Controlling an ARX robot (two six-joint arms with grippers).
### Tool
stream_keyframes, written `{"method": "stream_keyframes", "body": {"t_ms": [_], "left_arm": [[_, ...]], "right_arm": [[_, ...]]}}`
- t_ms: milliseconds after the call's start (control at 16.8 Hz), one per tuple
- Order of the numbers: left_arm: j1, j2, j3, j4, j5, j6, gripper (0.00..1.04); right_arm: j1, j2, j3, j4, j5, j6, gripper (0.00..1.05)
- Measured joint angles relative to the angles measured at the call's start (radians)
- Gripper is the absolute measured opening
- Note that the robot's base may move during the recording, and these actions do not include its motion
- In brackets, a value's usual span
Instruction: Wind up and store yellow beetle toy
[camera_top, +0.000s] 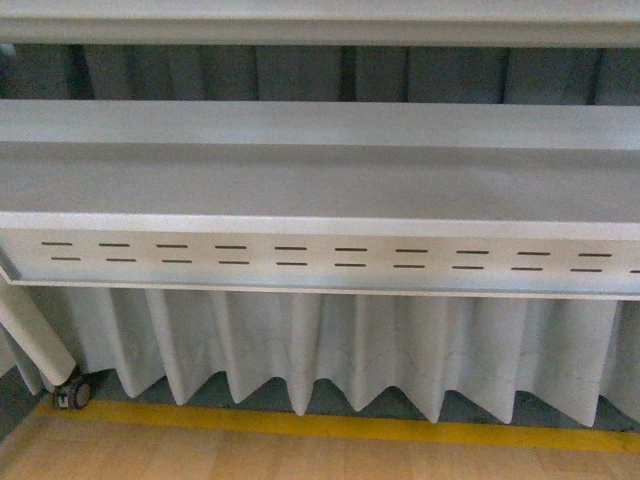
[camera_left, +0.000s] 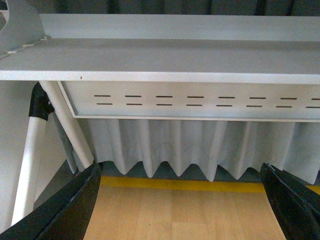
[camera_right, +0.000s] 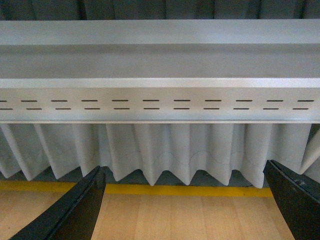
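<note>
Yellow beetle toy unseen; left gripper (camera_left: 180, 169), right gripper (camera_right: 185, 167) face shelf (camera_top: 320, 185), jaws spread.

No words, numbers, labels or brand marks are showing readably in any of the three views. The grey panel (camera_top: 320, 258) under the shelf is carrying only two rows of short dark slots, not letters. The yellow stripe (camera_top: 330, 425) on the floor is running plain, with no writing on it.
</note>
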Motion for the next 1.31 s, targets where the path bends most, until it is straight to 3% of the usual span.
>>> {"method": "stream_keyframes", "body": {"t_ms": [1307], "left_arm": [[0.0,0.0,0.0,0.0,0.0,0.0,0.98]], "right_arm": [[0.0,0.0,0.0,0.0,0.0,0.0,0.98]]}}
